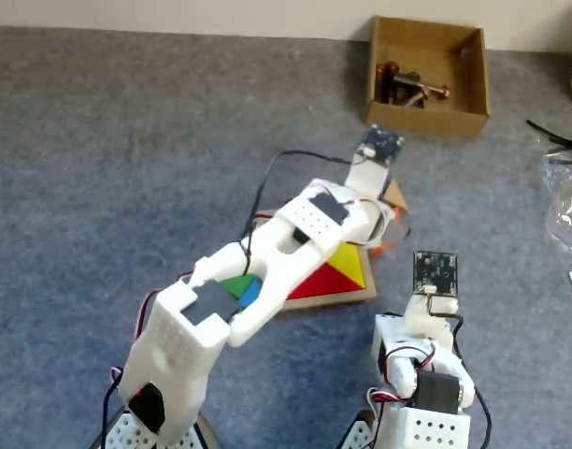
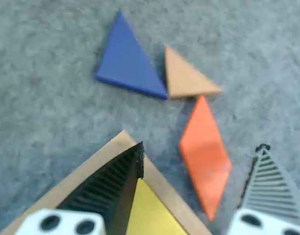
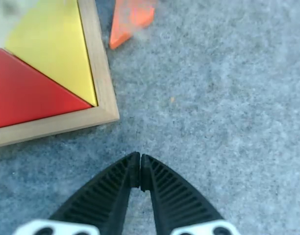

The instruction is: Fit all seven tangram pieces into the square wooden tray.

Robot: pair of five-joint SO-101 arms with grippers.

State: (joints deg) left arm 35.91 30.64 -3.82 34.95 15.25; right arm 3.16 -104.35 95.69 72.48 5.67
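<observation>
A: High view?
B: Wooden tray (image 1: pixel 347 299) sat on fuzzy grey carpet (image 1: pixel 127 140), cardboard box (image 1: pixel 426 112) beyond.
A: Left wrist?
B: Left tool (image 2: pixel 200 146) gaped over tray's corner; blue triangle (image 2: pixel 128 61), tan triangle (image 2: pixel 187 76), orange parallelogram (image 2: pixel 205 154) outside.
A: Right?
B: Right tool (image 3: pixel 140 161) clenched empty beside tray.

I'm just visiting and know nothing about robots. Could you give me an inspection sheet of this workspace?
Surface: grey carpet.
Job's things: wooden tray holds yellow triangle, red triangle, plus green piece and blue piece partly under the left arm; blue triangle, tan triangle and orange parallelogram lie outside it.
Clutter: cardboard box with coppery items; clear plastic bag.
Grippers: left tool open, straddling the orange parallelogram; right tool shut over carpet by tray corner.
Cables: black cable loops over that arm; black cables near bag.
Surroundings: pale wall beyond carpet.
</observation>
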